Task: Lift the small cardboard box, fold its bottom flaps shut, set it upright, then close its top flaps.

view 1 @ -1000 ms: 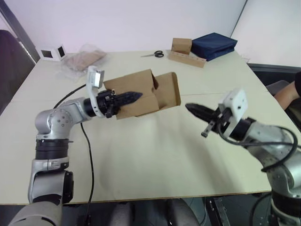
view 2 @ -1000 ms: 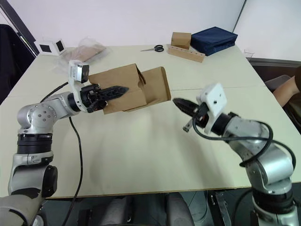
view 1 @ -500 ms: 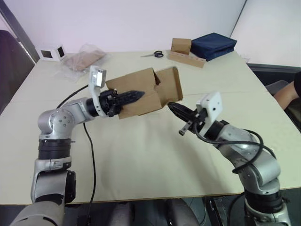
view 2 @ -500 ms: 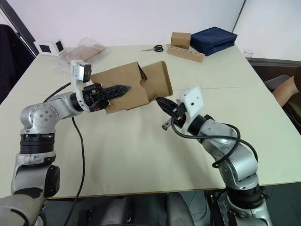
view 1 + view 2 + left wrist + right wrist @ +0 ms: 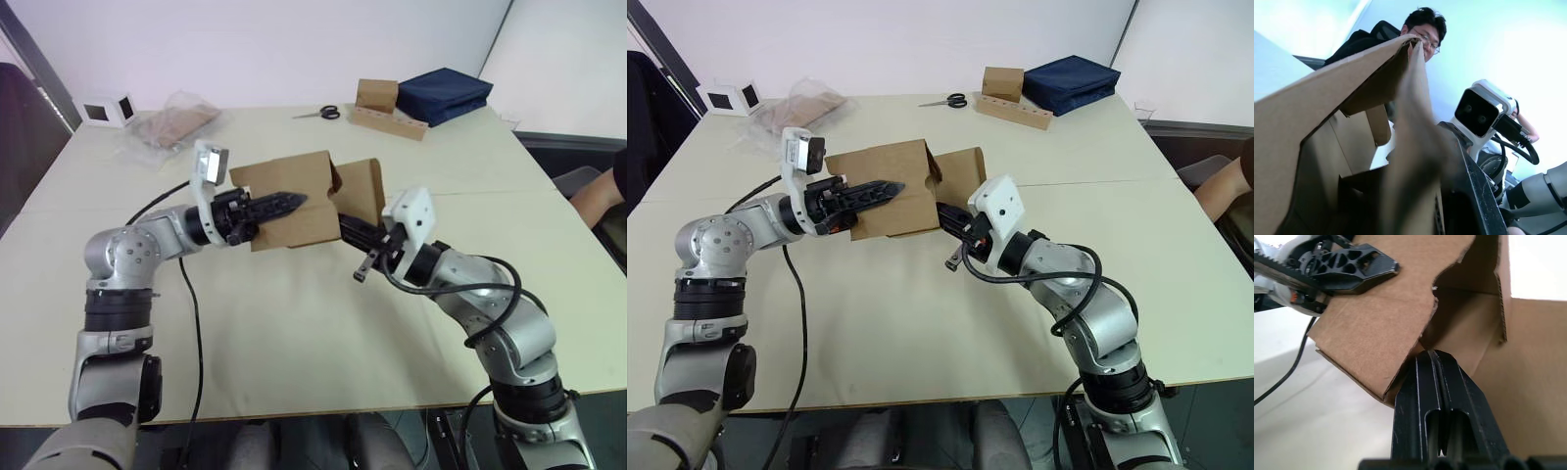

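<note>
The small cardboard box (image 5: 294,217) hangs on its side above the table's middle. My left gripper (image 5: 299,201) is shut on its near wall, with one black finger (image 5: 867,191) lying across the outside. The box's open end faces right, and a wide flap (image 5: 364,188) stands out from it. I cannot tell whether this end carries the bottom flaps or the top flaps. My right gripper (image 5: 344,226) is shut, its tip touching the lower corner of that open end. In the right wrist view its fingers (image 5: 1432,382) press together at the wall's edge (image 5: 1400,367).
At the back stand a squarer brown box (image 5: 378,94) on a long cardboard strip (image 5: 390,122), scissors (image 5: 321,113) and a dark blue bag (image 5: 446,92). A plastic bag (image 5: 176,121) and white cubes (image 5: 106,110) lie back left. A person's arm (image 5: 600,196) shows at the right edge.
My right gripper has swung left from open table space to the box's open end. My left gripper has carried the box slightly right and turned it more level.
</note>
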Motion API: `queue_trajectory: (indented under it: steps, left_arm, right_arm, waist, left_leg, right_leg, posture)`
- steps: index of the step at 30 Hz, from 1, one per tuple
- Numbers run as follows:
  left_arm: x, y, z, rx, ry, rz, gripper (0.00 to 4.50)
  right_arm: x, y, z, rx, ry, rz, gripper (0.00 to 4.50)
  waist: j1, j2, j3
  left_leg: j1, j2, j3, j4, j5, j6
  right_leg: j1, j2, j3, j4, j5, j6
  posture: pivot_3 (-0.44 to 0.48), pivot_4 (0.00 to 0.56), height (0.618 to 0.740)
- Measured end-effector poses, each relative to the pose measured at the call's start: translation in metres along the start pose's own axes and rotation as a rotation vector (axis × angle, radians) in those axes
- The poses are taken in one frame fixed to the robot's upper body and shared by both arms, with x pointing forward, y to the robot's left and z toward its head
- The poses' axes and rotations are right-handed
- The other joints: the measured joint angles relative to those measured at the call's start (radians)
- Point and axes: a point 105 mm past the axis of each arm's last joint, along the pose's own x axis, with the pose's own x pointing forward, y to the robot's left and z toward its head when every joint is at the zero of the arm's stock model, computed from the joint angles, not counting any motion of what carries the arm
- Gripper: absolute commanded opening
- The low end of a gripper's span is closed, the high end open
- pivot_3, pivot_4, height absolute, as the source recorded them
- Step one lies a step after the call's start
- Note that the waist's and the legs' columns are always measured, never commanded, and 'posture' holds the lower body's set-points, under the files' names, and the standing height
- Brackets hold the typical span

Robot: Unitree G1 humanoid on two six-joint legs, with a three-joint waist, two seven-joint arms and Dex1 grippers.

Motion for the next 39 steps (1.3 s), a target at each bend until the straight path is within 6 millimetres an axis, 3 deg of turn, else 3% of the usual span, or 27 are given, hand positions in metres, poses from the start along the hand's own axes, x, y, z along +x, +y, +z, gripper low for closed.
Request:
queue_trajectory:
  steps: [9, 16, 19, 22, 27, 39]
  left_arm:
    - [-0.002, -0.003, 0.001, 0.004, 0.004, -0.019, 0.09]
    - [-0.011, -0.012, 0.005, 0.01, 0.044, -0.043, 0.09]
    - [-0.009, -0.017, 0.004, -0.018, 0.048, -0.073, 0.09]
    - [-0.005, -0.025, 0.003, -0.034, 0.057, -0.118, 0.0]
    - [0.001, -0.033, 0.006, -0.027, 0.063, -0.163, 0.0]
    - [0.007, -0.039, 0.006, -0.046, 0.066, -0.197, 0.0]
  right_arm:
    - [-0.02, -0.012, 0.008, 0.008, 0.018, -0.012, 0.0]
    - [-0.069, -0.043, 0.04, 0.177, -0.066, -0.06, 0.0]
    - [-0.095, -0.061, 0.039, 0.282, -0.06, -0.093, 0.0]
    - [-0.109, -0.076, 0.028, 0.386, -0.069, -0.134, 0.79]
    - [-0.109, -0.079, 0.02, 0.447, -0.065, -0.13, 2.64]
    - [-0.073, -0.059, 0.01, 0.639, -0.15, -0.005, 2.64]
  waist:
    - [0.001, 0.0, 0.0]
    - [0.002, 0.0, 0.0]
    - [0.005, 0.0, 0.0]
    - [0.001, 0.0, 0.0]
    - [-0.002, 0.0, 0.0]
    - [0.0, 0.0, 0.0]
  left_leg:
    - [0.0, 0.0, 0.0, 0.0, 0.0, 0.0]
    - [0.0, 0.0, 0.0, 0.0, 0.0, 0.0]
    - [0.0, 0.0, 0.0, 0.0, 0.0, 0.001]
    - [0.0, 0.0, 0.001, 0.0, 0.0, 0.001]
    - [0.0, 0.0, 0.001, 0.0, 0.0, 0.001]
    - [0.0, 0.0, 0.001, 0.0, 0.0, 0.001]
  right_leg:
    - [0.0, 0.0, 0.0, 0.0, 0.0, 0.0]
    - [0.0, 0.0, 0.0, 0.0, 0.0, 0.0]
    - [0.001, 0.0, 0.0, -0.001, 0.0, 0.0]
    - [0.001, 0.0, 0.0, 0.0, 0.0, 0.0]
    - [0.0, 0.0, 0.0, 0.0, 0.0, 0.0]
    - [0.0, 0.0, 0.0, 0.0, 0.0, 0.0]
  posture:
    - [0.0, 0.15, 0.74]
    - [0.0, 0.15, 0.74]
    - [0.0, 0.15, 0.74]
    - [0.0, 0.15, 0.74]
    - [0.0, 0.15, 0.74]
    - [0.0, 0.15, 0.74]
